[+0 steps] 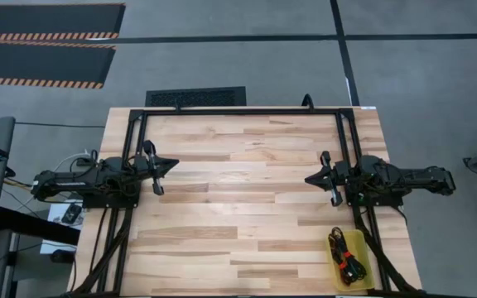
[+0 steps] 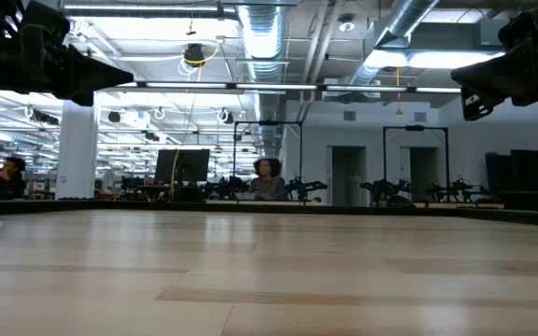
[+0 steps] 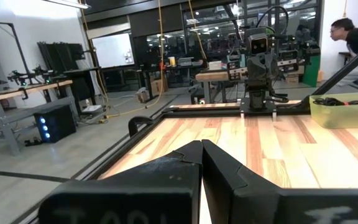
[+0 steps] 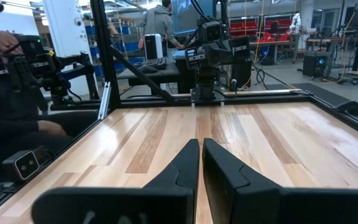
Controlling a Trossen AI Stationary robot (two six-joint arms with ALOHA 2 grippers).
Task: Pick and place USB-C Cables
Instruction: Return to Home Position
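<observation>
Plainly, the USB-C cables point(image 1: 345, 255) lie in a dark tangle with red showing, inside the yellow bin point(image 1: 363, 245). The bin sits on the wooden table point(image 1: 238, 207) in the corner on the right arm's side, at the lower edge of the high view. Neither gripper is near them. The right gripper point(image 1: 307, 178) hangs over the right side of the table and points toward the middle, with the bin well apart from its fingertips, off to the side of the arm and behind the tips. In its own wrist view the right gripper point(image 4: 201, 144) has its two dark fingers pressed together with only a thin slit between them, clenched on nothing. The left gripper point(image 1: 175, 165) hangs over the opposite side of the table, facing the right one, farther again from the bin. In its own wrist view the left gripper point(image 3: 201, 145) likewise has its fingers closed against each other and empty, and the bin point(image 3: 344, 113) shows far across the boards with dark cables point(image 3: 335, 101) at its rim. In the low view both arms are raised off the tabletop.
</observation>
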